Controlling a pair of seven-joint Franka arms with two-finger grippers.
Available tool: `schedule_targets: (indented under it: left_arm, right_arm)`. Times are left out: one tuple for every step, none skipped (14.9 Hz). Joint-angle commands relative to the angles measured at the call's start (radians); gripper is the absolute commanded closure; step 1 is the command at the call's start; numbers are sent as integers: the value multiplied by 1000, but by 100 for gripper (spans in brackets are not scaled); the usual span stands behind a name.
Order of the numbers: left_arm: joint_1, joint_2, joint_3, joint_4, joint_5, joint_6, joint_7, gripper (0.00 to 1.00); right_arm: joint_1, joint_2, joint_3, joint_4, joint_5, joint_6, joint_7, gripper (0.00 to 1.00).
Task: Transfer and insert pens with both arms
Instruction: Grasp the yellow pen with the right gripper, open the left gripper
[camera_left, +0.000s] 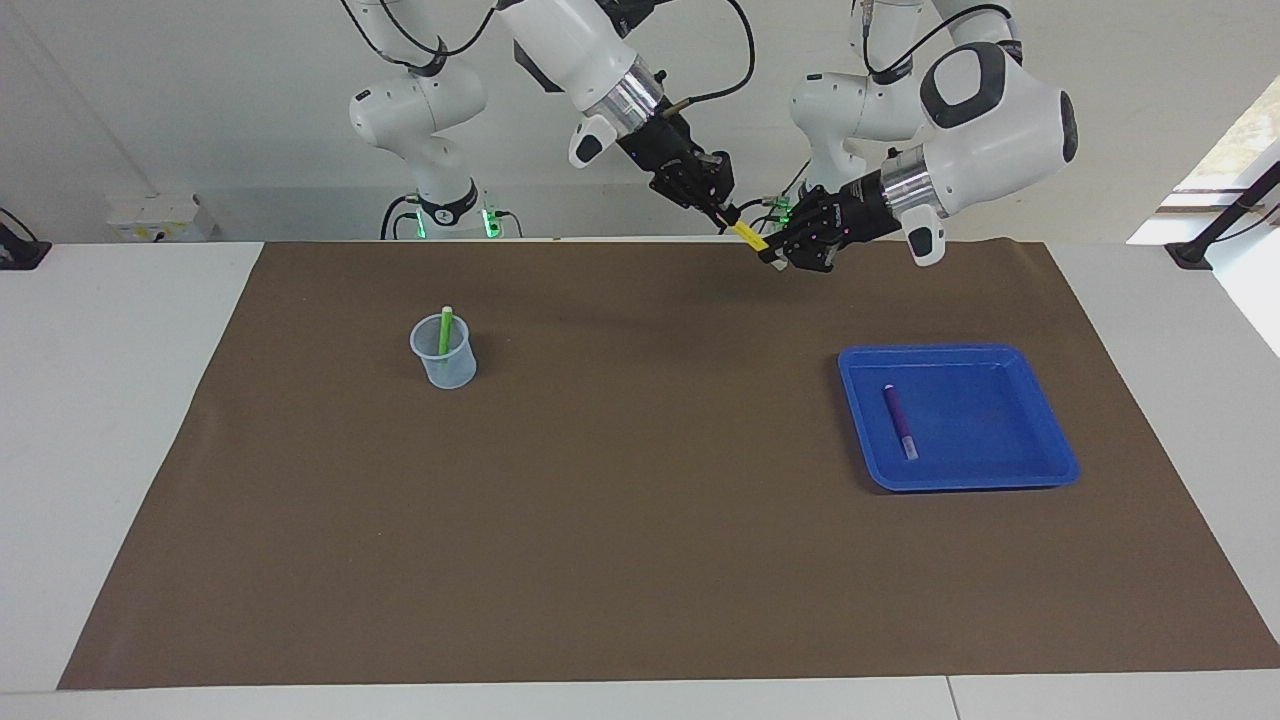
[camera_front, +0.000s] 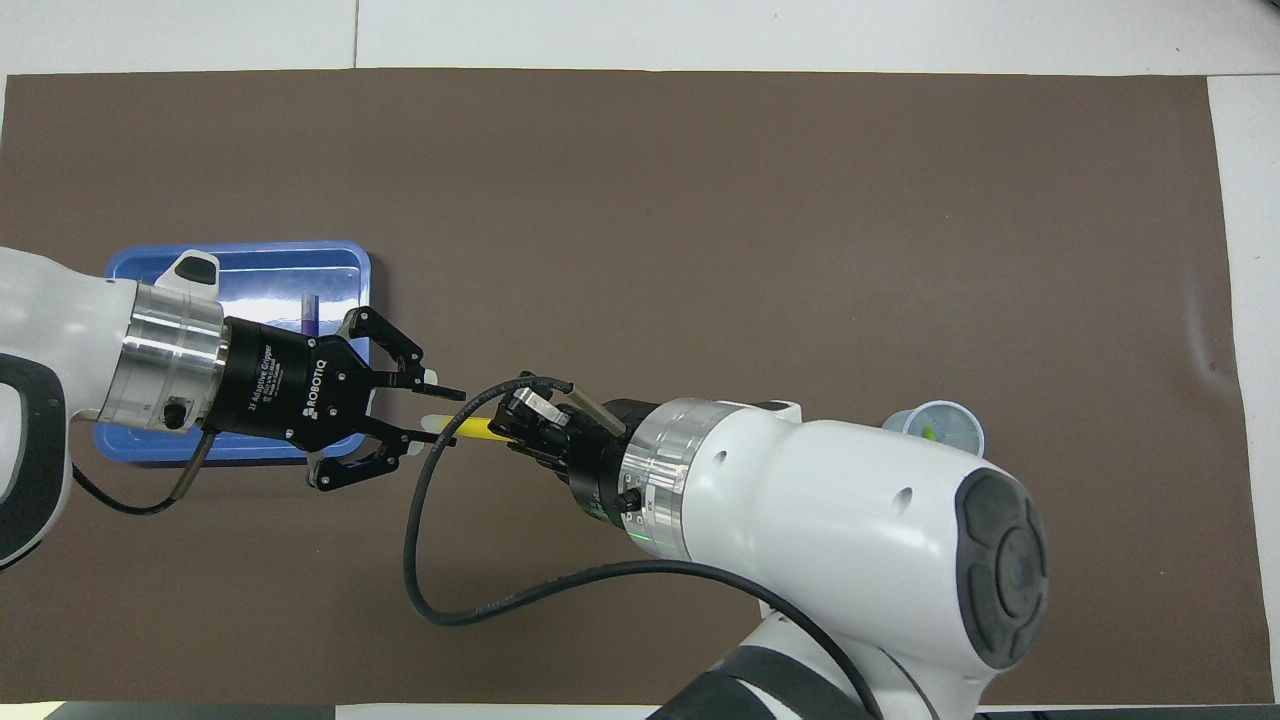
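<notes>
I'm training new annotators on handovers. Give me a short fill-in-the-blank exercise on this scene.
1. The right gripper is shut on the thin ____ pen.
2. The left gripper beside it stands ____.
3. The thin green pen stands in the clear plastic ____.
4. The thin purple pen lies in the blue plastic ____.

Missing: yellow; open; cup; tray

Seen from overhead: mat (camera_left: 640, 560) on the table (camera_left: 100, 450). Cup (camera_left: 443, 358) at 3 o'clock, first pen (camera_left: 444, 330) standing in it. Tray (camera_left: 1040, 472) at 9 o'clock, second pen (camera_left: 898, 420) lying in it. Over the mat, left of its middle, third pen (camera_front: 465, 427) in right claw (camera_front: 515, 432), free end between the parted tips of left claw (camera_front: 438, 416).
</notes>
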Motion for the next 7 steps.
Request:
schedule_targets:
  left_arm:
    - [-2, -33, 7, -28, -19, 17, -10, 0]
    - [1, -33, 7, -28, -19, 17, -10, 0]
    - [2, -33, 7, -28, -19, 17, -9, 0]
    - [4, -33, 8, -28, -16, 20, 0, 0]
    - [4, -32, 10, -29, -7, 25, 29, 0]
    - [7, -33, 11, -31, 1, 25, 101, 0]
    - [10, -33, 11, -31, 42, 23, 196, 0]
  right_arm:
    - [-38, 2, 5, 17, -17, -90, -79, 90]
    - [-58, 0, 4, 32, -17, -144, -125, 90]
    - [-87, -5, 4, 41, -17, -209, -179, 90]
    - [-116, -9, 2, 49, -20, -278, -243, 90]
    - [-137, -17, 1, 55, -35, -344, -309, 90]
    - [-161, -23, -1, 61, -73, -409, -392, 90]
    - [-190, -25, -4, 69, -110, -461, -470, 90]
